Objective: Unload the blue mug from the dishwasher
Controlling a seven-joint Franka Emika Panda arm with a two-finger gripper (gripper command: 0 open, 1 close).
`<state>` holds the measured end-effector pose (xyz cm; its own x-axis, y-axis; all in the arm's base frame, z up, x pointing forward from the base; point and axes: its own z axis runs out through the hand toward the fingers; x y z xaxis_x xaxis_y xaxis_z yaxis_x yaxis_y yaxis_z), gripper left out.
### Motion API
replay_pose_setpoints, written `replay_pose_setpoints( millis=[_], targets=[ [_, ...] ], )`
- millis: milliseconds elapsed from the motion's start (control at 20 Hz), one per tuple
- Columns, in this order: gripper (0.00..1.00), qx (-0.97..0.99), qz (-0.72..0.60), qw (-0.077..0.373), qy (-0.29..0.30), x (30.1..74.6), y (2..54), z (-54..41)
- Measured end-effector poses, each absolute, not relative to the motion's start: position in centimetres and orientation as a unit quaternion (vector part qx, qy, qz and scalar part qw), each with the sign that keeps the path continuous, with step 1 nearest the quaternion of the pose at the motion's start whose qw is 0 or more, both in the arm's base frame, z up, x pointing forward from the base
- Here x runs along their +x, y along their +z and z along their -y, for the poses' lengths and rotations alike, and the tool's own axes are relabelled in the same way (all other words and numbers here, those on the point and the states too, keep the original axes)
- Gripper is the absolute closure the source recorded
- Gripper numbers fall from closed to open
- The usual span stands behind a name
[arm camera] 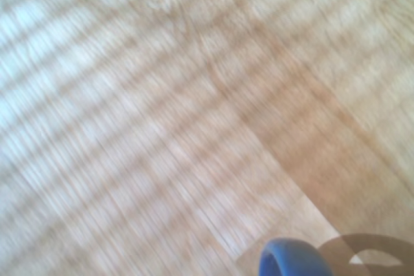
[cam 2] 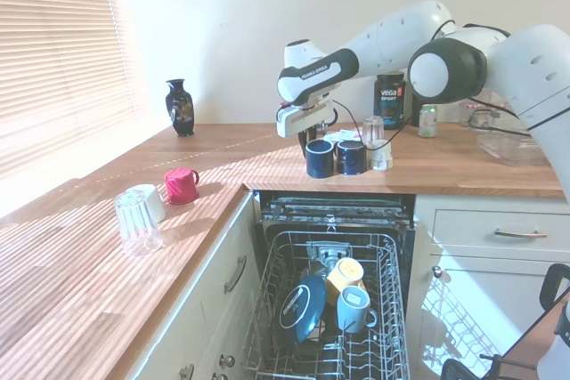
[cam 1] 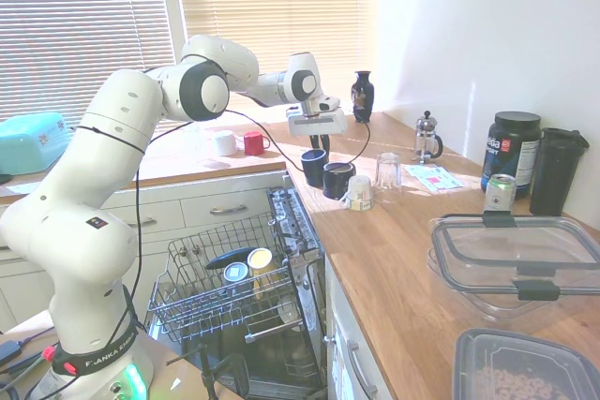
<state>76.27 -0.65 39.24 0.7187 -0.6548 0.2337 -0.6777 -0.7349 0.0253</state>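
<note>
End effector [cam 2: 305,133] hangs just above the glossy navy cylindrical mug [cam 2: 319,157] standing on the wooden bench [cam 2: 223,175]; finger spread unclear. Unloading looks done; next, retreat upward.

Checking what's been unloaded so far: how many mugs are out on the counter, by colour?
Dark blue mugs: 2
Red mug: 1
White or cream mugs: 2
Total: 5
</note>
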Motion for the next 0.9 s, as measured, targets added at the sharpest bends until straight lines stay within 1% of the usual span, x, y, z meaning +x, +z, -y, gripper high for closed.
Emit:
replay_pose_setpoints(
  millis=[350, 450, 550, 650, 800, 900],
  targets=[
    [0.0, 0.925, 0.359, 0.053, 0.115, 76.8, 40.1, 0.5],
    [0.0, 0.925, 0.357, 0.05, 0.122, 76.9, 41.1, 0.3],
    [0.0, 0.924, 0.356, 0.043, 0.135, 76.6, 43.2, -0.1],
    [0.0, 0.922, 0.356, 0.033, 0.151, 75.8, 46.4, -0.7],
    [0.0, 0.918, 0.364, 0.018, 0.158, 73.1, 50.5, -2.3],
    [0.0, 0.915, 0.371, 0.007, 0.158, 71.1, 52.3, -3.7]
  ],
)
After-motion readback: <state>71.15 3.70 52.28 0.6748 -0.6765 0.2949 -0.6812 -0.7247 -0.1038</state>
